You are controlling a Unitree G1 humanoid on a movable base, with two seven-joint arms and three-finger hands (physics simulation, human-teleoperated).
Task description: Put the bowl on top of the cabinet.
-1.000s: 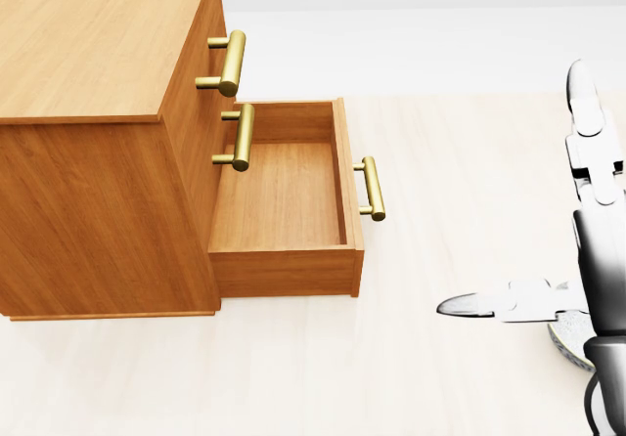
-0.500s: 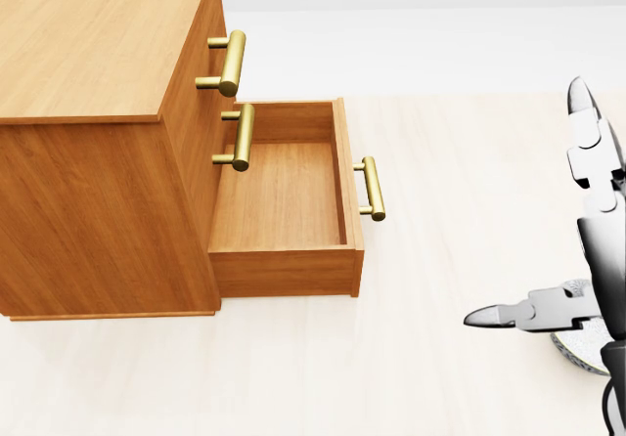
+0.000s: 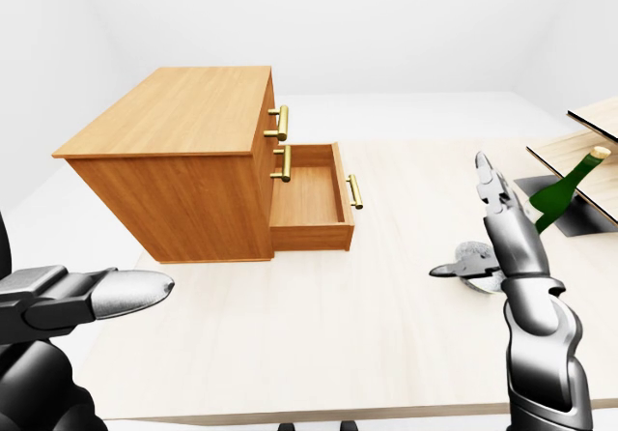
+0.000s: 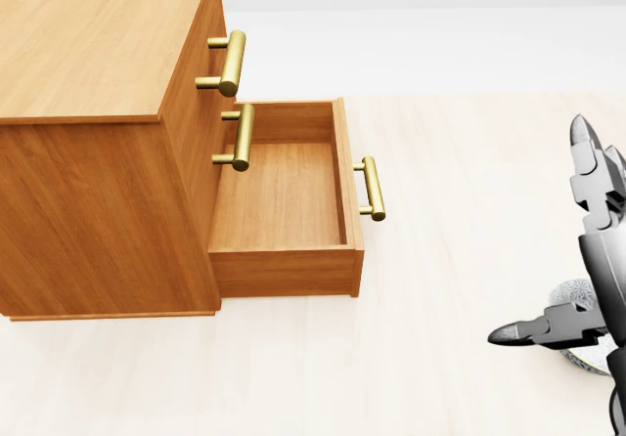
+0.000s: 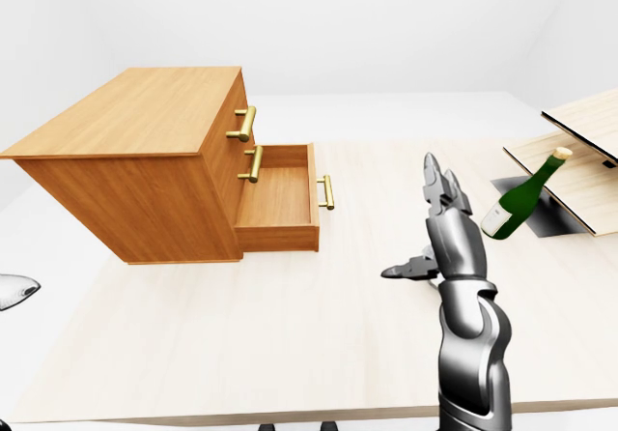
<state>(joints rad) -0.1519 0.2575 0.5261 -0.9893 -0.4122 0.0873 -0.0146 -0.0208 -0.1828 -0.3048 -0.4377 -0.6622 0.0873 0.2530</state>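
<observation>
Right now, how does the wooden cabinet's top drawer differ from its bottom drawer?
The top drawer is shut, flush with the face of the light-brown wooden cabinet; the bottom drawer is pulled out, its inside showing and empty. The top drawer's brass bar handle sits by the cabinet's face; the bottom drawer's handle stands well clear of it. Both share the same wood and handle style.

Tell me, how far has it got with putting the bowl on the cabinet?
Early days. Nothing is finished: the bowl sits on the table, away from the cabinet. In hand: the right hand hovers by the bowl, fingers open, not gripping it. Left to do: grasp it, lift it and set it on the cabinet's top.
</observation>
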